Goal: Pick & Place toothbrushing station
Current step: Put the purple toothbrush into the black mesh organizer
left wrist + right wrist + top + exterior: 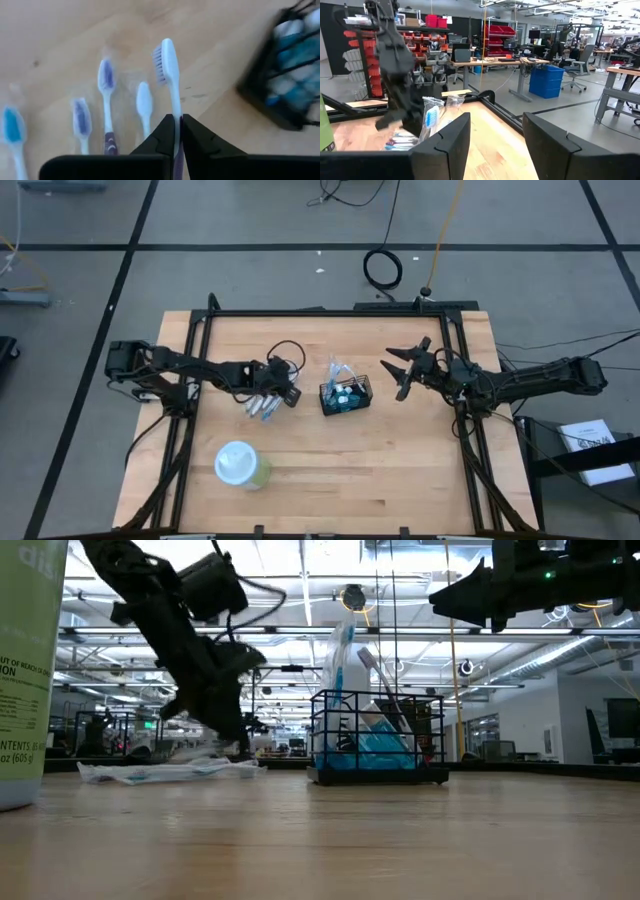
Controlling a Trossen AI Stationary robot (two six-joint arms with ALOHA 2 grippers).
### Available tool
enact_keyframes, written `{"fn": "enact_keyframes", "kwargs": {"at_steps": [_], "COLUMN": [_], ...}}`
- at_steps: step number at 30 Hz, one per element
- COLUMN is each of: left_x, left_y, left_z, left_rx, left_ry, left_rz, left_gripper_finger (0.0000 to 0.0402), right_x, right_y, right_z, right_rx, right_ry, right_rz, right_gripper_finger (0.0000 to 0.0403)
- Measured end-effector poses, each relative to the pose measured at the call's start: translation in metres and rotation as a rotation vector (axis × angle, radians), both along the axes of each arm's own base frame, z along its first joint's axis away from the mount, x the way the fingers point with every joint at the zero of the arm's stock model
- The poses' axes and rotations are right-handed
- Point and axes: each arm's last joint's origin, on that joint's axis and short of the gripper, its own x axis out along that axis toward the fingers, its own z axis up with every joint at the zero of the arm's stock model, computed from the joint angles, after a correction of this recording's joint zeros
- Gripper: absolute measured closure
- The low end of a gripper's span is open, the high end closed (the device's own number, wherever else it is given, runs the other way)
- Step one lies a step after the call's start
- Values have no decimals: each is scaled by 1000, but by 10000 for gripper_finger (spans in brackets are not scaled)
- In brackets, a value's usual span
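Note:
The toothbrushing station, a small black wire caddy (pixel 345 396) (pixel 378 740), stands mid-table with blue and white items and an upright wrapped brush in it. Left of it, several toothbrushes (pixel 106 82) (pixel 260 409) lie side by side on the wood. My left gripper (pixel 177 117) (pixel 272 398) is over that row, slanting down, shut on a white toothbrush with purple bristles (pixel 165 55). My right gripper (pixel 400 372) (pixel 495 145) hangs open in the air right of the caddy, holding nothing. My left gripper pinches the white toothbrush by its neck (pixel 176 112), just below the head, between its two fingers. The fingers slant down from the table's left and lie along the brush. The head sticks out past the fingertips, bristles sideways. The handle runs down between the fingers.
A round pale-green canister with a whitish top (pixel 241 465) stands near the front left of the table and fills the left edge of the low view (pixel 25 670). Black frame rails (pixel 330 311) run along the table's edges. Bare wood lies between the caddy and the front edge.

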Motion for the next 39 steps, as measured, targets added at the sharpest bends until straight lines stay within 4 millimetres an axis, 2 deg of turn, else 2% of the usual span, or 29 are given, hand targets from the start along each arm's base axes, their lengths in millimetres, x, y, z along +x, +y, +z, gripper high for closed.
{"fn": "enact_keyframes", "kwargs": {"at_steps": [6, 9, 15, 18, 22, 26, 31, 39], "left_x": [4, -3, -21, -24, -14, 7, 38, 77], "left_y": [-8, -13, -30, -37, -40, -40, -36, -34], "left_z": [44, 72, 133, 153, 150, 133, 114, 97], "left_rx": [100, 196, 505, 664, 803, 871, 869, 825], "left_ry": [-82, -113, -308, -442, -613, -732, -759, -731], "left_rz": [-82, -101, -134, -182, -327, -453, -513, -574], "left_gripper_finger": [389, 390, 391, 391, 391, 391, 391, 391], "right_x": [0, 0, 2, 4, 12, 24, 36, 46], "right_y": [0, 0, 0, 0, 0, 2, 5, 6], "right_z": [-1, -2, -4, -5, -6, -12, -12, -16], "right_rx": [0, 1, 7, 7, 7, 16, 6, 84], "right_ry": [14, 18, 27, 27, -2, -21, -128, -222], "right_rz": [-4, -5, -4, -2, 3, 68, 191, 249], "right_gripper_finger": [232, 232, 232, 232, 232, 232, 221, 170]}}
